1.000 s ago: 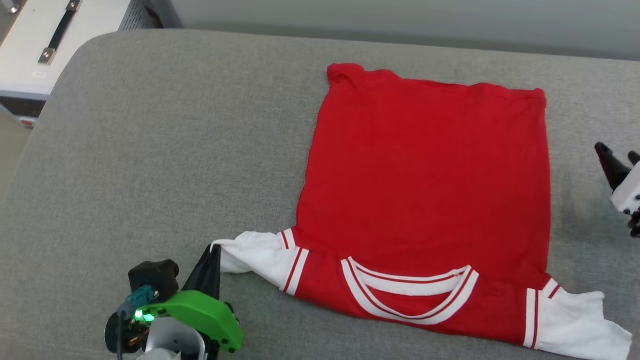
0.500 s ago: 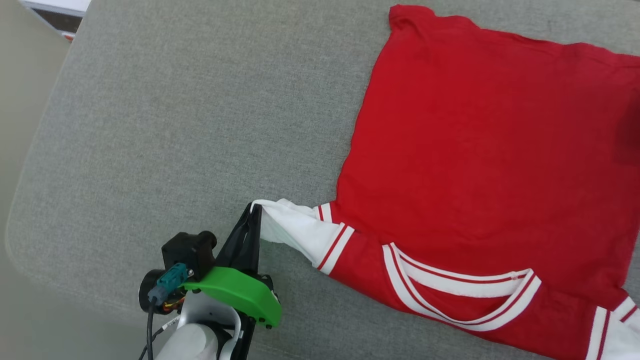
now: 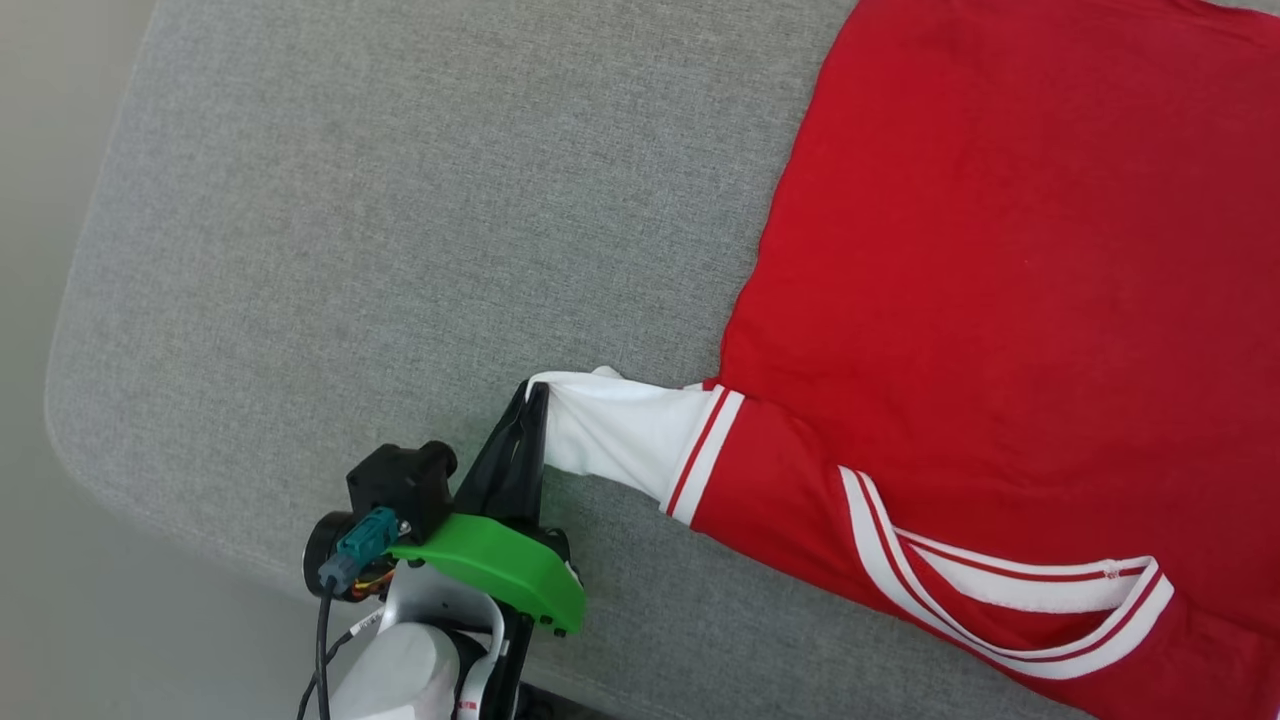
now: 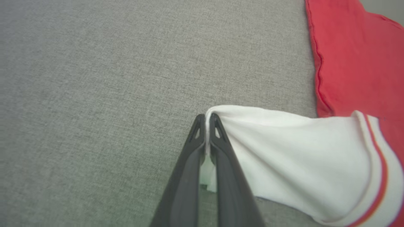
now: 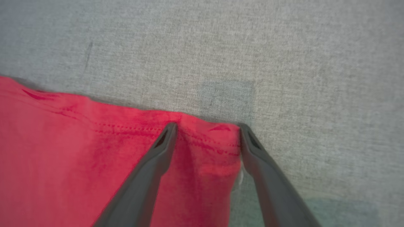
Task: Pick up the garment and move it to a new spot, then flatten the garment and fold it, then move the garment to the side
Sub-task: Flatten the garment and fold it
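The left claw (image 3: pixel 538 392) is pinched tight on the cuff of the white sleeve (image 4: pixel 284 148), at the left side of the garment (image 3: pixel 1000 250). The right claw (image 5: pixel 207 126) stands wide, its fingers astride the red hem corner (image 5: pixel 217 138), holding nothing. The garment lies spread on the grey bench (image 3: pixel 350 200). This looks like the flattening step. Next, the right claw probably needs to close on that corner so both can draw the cloth taut.

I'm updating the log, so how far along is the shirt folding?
Done: the shirt lies spread flat on the grey cushion. In hand: the left gripper is shut on the white sleeve tip; the right gripper, open, straddles a red hem corner. Left: folding, then moving aside.
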You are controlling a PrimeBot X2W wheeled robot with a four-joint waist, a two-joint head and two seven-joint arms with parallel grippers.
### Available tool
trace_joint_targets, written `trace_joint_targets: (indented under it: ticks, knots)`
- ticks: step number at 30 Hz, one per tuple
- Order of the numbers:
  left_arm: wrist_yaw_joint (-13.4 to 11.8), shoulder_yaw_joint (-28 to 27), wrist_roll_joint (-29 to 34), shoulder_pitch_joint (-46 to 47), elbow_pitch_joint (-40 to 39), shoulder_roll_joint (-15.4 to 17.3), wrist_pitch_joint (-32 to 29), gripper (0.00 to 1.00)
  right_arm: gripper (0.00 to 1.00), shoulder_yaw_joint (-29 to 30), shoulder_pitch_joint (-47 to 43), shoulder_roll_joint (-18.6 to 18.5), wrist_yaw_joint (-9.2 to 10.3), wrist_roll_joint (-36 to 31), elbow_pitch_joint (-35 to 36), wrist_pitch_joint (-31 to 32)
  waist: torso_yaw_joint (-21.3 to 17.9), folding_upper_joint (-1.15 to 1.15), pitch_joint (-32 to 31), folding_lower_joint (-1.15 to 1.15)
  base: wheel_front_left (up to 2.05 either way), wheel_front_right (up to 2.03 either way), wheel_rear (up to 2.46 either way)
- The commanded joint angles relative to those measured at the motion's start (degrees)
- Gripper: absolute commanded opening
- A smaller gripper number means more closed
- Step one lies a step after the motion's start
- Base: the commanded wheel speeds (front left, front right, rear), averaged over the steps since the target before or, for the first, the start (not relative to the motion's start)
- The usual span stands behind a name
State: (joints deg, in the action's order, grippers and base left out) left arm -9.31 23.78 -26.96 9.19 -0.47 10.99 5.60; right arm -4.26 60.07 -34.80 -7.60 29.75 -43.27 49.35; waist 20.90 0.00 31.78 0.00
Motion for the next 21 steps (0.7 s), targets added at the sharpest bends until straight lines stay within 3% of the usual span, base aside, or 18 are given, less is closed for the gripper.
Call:
trace_joint_targets:
  ticks: [1, 2, 12, 21]
  knots:
    - [0.18, -0.19, 0.14, 1.21, 0.39, -0.09, 0.52, 0.00, 0.24, -1.84, -4.86, 1.69, 0.11, 0.14, -3.18, 3.33, 0.35, 0.00, 0.15, 0.00, 0.00, 0.00, 0.00]
    - [0.18, -0.23, 0.06, 1.23, 0.57, -0.08, 0.57, 0.00, 0.00, -1.70, -5.11, 1.70, 0.11, 0.54, -3.04, 3.68, 0.33, 0.00, 0.06, 0.00, 0.00, 0.00, 0.00]
    - [-0.56, -1.21, -0.77, 0.22, 2.03, 0.90, 0.39, 0.00, 0.00, 0.54, -5.62, -0.08, 0.11, 0.26, -0.81, 0.08, -1.27, 0.00, -4.46, 0.00, 0.00, 0.00, 0.00]
    - [-2.07, -3.88, -2.60, -3.44, 3.56, 3.36, -0.64, 0.00, 0.00, 3.17, -13.88, -1.36, 0.11, 2.42, 2.71, -5.24, -6.48, 0.00, -12.57, 0.00, 0.00, 0.00, 0.00]
